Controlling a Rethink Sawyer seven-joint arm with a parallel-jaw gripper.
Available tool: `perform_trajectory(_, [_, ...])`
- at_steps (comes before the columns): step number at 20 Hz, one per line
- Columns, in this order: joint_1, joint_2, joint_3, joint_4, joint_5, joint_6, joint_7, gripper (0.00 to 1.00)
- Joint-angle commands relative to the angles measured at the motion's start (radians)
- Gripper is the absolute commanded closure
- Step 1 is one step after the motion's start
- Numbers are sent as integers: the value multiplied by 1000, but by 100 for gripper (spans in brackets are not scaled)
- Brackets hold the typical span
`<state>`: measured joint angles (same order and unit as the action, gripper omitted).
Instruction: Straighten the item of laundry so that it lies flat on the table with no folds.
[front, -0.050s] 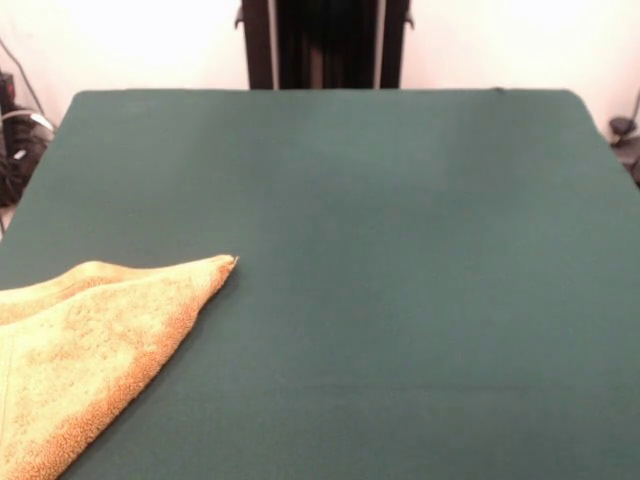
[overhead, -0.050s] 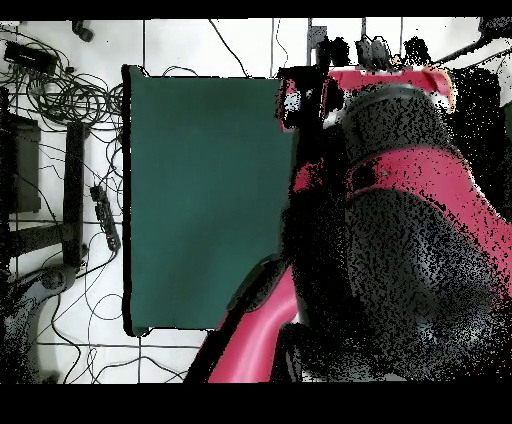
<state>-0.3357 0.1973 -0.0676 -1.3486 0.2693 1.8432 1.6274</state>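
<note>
The small orange-yellow terry-cloth towel (front, -0.050s: 85, 350) lies folded at the near left corner of the large dark green felt table (front, -0.050s: 400, 250); one pointed corner aims toward the middle. The red and black arm (overhead, -0.050s: 400, 220) covers much of the overhead view; its gripper is hidden, so its state and its place relative to the towel cannot be told.

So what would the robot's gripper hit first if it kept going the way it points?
Cannot tell: neither view shows the gripper, only the red and black arm over the green table. The folded orange-yellow towel lies near a table corner.

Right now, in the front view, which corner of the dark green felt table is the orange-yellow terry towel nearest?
The picture's lower-left corner; the towel lies folded there, away from the table's other corners.
</note>
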Motion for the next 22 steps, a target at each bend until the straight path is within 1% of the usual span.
perform_trajectory(1, [45, -19, 44, 325, -62, -108, 215, 100])
perform_trajectory(5, [32, -3, 49, 373, -53, -130, 173, 100])
perform_trajectory(10, [15, 8, 30, 423, -48, -141, 127, 100])
perform_trajectory(17, [17, 23, 24, 450, -102, -214, 176, 100])
perform_trajectory(20, [25, 33, 24, 457, -121, -242, 172, 100])
perform_trajectory(22, [26, 56, 22, 451, -133, -249, 152, 100])
